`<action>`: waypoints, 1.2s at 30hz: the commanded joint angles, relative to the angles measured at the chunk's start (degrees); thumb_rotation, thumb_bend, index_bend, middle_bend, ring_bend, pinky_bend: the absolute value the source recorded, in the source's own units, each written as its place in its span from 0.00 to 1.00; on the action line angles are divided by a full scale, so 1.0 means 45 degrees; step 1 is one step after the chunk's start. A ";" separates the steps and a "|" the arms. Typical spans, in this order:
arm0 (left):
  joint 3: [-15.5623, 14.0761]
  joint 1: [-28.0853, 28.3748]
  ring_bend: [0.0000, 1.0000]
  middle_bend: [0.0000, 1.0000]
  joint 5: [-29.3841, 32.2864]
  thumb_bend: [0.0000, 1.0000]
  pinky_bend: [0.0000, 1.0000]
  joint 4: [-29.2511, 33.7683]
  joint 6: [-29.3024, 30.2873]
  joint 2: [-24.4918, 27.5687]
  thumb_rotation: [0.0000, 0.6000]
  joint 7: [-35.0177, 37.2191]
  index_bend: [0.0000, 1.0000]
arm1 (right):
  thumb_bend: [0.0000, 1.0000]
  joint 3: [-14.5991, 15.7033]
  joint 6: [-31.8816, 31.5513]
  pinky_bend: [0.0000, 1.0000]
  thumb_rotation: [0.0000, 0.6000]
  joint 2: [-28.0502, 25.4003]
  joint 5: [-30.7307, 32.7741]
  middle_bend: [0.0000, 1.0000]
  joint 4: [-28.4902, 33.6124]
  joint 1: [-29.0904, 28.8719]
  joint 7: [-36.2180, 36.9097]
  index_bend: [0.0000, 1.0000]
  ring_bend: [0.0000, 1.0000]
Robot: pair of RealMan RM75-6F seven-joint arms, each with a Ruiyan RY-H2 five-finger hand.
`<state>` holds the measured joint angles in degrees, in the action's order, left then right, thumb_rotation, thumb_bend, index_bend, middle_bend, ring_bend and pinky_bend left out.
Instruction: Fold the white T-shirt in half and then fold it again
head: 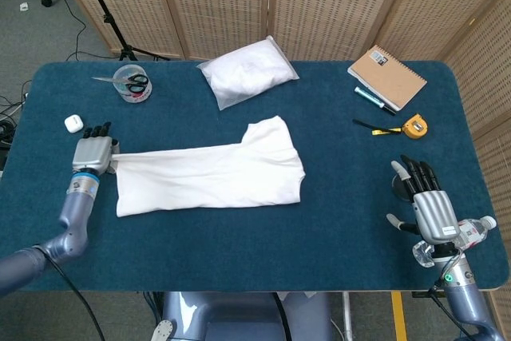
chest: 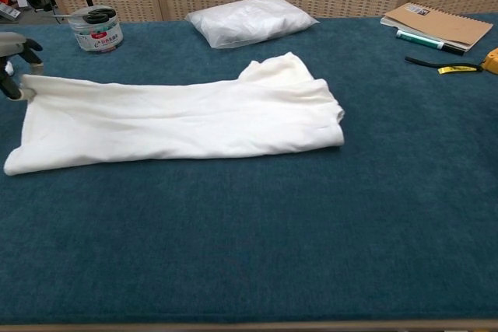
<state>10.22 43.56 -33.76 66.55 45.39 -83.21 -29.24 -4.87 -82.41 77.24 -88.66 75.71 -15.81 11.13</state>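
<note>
On the dark blue table cloth [head: 359, 221], the folded white cotton T-shirt [head: 209, 175] lies left of centre. The left hand [head: 91, 155] pinches its far left corner. The right hand [head: 425, 201] rests near the right edge, fingers spread, holding nothing.

White T-shirt [head: 211, 175] folded lengthwise, flat on table's left-center, sleeve end bunched at right.

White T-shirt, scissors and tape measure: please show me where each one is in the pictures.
white T-shirt [head: 209, 175], head view, middle of the folded cloth.
scissors [head: 137, 82], head view, black handles in the clear round tub.
tape measure [head: 414, 126], head view, top of the yellow case.
</note>
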 commanded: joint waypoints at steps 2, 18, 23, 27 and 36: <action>-0.0309 -0.0403 0.00 0.00 0.0230 0.65 0.00 -0.0534 -0.0459 0.0593 1.00 0.0278 0.82 | 0.00 0.0003 -0.0004 0.00 1.00 0.0005 -0.0016 0.00 0.0019 0.0008 -0.0075 0.00 0.00; -0.0375 -0.1795 0.00 0.00 -0.1468 0.65 0.00 -0.5939 -0.3454 0.0586 1.00 0.3986 0.83 | 0.00 0.0019 0.0300 0.00 1.00 0.0132 0.0057 0.00 -0.0108 -0.0053 -0.0238 0.00 0.00; -0.0301 -0.1914 0.00 0.00 -0.2166 0.65 0.00 -0.6987 -0.3888 0.0336 1.00 0.4671 0.83 | 0.00 -0.0001 0.0314 0.00 1.00 0.0121 0.0083 0.00 -0.0124 -0.0047 -0.0196 0.00 0.00; -0.0198 -0.1940 0.00 0.00 -0.2465 0.65 0.00 -0.7610 -0.4278 0.0205 1.00 0.5033 0.83 | 0.00 -0.0006 0.0325 0.00 1.00 0.0111 0.0087 0.00 -0.0140 -0.0045 -0.0162 0.00 0.00; 0.0534 -0.2282 0.00 0.00 -0.3922 0.65 0.00 -0.4616 -0.3601 0.1597 1.00 0.6966 0.83 | 0.00 -0.0036 0.0291 0.00 1.00 0.0052 0.0087 0.00 -0.0036 -0.0025 -0.0106 0.00 0.00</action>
<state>11.19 34.23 -48.30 38.70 26.86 -79.48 -1.45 -5.04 -81.10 77.48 -88.27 75.55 -15.92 10.65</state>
